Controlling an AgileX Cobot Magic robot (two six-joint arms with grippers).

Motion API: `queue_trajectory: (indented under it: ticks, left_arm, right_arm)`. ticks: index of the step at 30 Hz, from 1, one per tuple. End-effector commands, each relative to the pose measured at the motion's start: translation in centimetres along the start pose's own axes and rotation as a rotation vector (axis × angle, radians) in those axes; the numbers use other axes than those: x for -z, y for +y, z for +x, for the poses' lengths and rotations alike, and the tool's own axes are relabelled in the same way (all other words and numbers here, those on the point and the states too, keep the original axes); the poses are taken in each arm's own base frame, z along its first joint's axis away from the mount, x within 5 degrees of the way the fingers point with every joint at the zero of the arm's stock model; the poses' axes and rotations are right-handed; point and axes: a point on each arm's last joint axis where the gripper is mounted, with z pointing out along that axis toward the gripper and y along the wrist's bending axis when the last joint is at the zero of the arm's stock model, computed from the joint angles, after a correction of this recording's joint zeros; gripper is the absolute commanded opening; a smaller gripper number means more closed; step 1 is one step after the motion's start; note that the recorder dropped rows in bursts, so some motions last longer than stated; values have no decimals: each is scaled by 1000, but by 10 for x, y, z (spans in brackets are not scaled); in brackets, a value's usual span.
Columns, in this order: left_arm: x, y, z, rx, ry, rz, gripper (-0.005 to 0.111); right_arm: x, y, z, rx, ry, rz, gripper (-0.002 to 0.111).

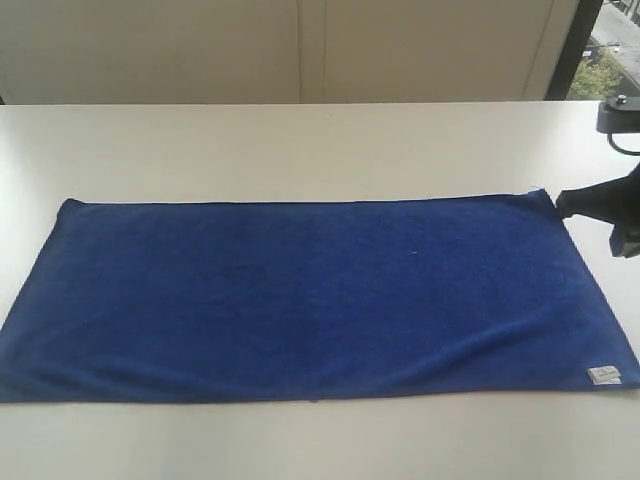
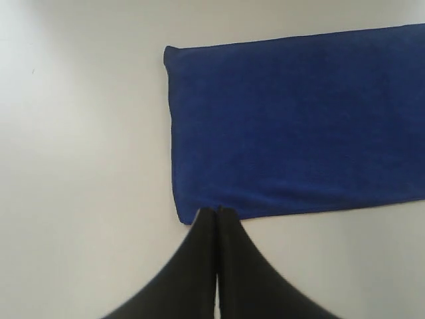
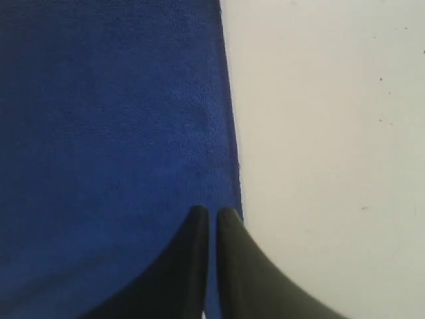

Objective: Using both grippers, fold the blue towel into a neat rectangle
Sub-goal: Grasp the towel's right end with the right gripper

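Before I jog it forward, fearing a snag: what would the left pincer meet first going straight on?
Probably the blue towel, at its hem near the corner just ahead of the shut left pincer; how high it hangs is unclear.

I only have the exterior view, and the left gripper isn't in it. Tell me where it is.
Observer: The left gripper is shut, its tips up in the air, short of the blue towel's long edge, close to a corner.
Operator: Now the other one. It's just a dark shape at the far corner here. Describe how it stands.
Observer: In its wrist view the right gripper shows only a thin slit between its tips, over the towel just inside the edge. I cannot tell whether it pinches cloth.
Operator: Check the cloth around it for wrinkles.
Observer: In that view the cloth around the tips lies flat and smooth.
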Motion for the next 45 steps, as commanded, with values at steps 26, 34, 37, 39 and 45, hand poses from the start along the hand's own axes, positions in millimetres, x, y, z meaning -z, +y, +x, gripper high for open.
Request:
queue_trajectory:
  ticks: [26,34,37,39,45]
  left_arm:
    - [0,-1,2,6,8,7,0]
    - [0,-1,2,6,8,7,0]
    - [0,-1,2,6,8,7,0]
    - [0,-1,2,6,8,7,0]
    - [0,-1,2,6,8,7,0]
  right_arm:
    - [-107,-10,-17,18,79,4,40]
    - [-123,-5,-9,39,159,-34,0]
    - [-118,-8,-12,43,141,-22,0]
    - [-110,-28,-25,1,135,28,0]
    - [-73,-105,-62,-123,37,159,0]
